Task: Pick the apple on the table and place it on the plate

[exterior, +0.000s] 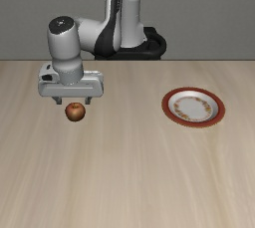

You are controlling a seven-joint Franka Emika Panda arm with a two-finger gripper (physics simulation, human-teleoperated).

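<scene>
A small reddish-brown apple (pixel 75 112) lies on the wooden table (pixel 129 172) toward the exterior view's left. My gripper (pixel 75 102) hangs right above it, pointing down. Its short fingers (pixel 57 100) stand wider apart than the apple, one on each side, and I see no contact with it, so the gripper is open. The plate (pixel 170 106), white with a red rim and nothing on it, rests on the table toward the exterior view's right, well apart from the apple.
The arm's base (pixel 134 43) stands at the far edge of the table, behind the gripper. Bare wood stretches between the apple and the plate and across the near part of the table.
</scene>
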